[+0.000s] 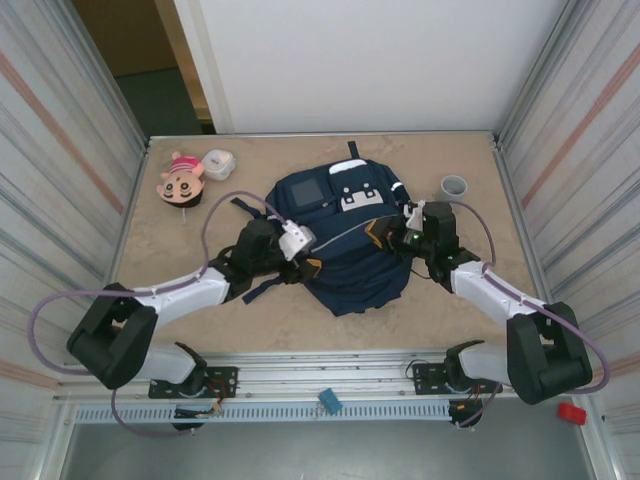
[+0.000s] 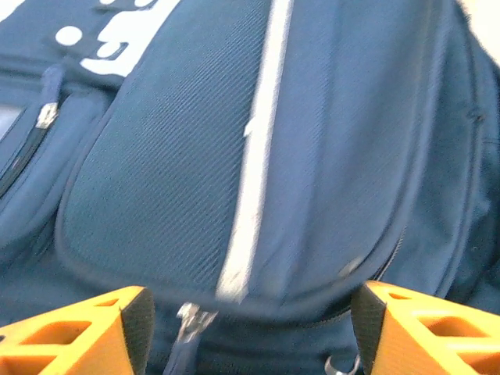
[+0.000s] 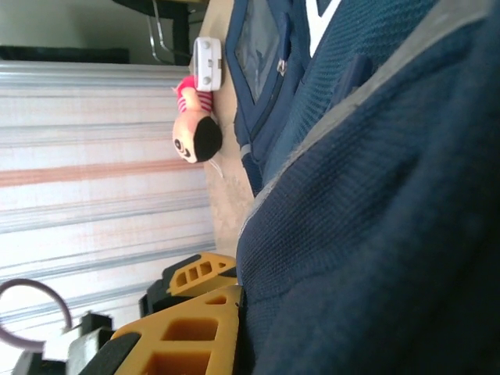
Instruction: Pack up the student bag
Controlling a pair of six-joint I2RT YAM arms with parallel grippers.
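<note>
The table (image 1: pixel 250 325) has a beige, stone-patterned top with a thin metal edge strip. The student bag (image 1: pixel 345 268) lies flat on it about the middle, its grey square patch and white buckle tabs facing up toward the far end, its dark straps spilling onto the surface at its left side. In the far left corner a small doll (image 1: pixel 180 180) with a large head, dark hair and pink clothes lies on the tabletop, with a white container (image 1: pixel 218 163) just beside it. A small grey cup (image 1: pixel 454 186) stands near the far right corner, apart from the bag.
</note>
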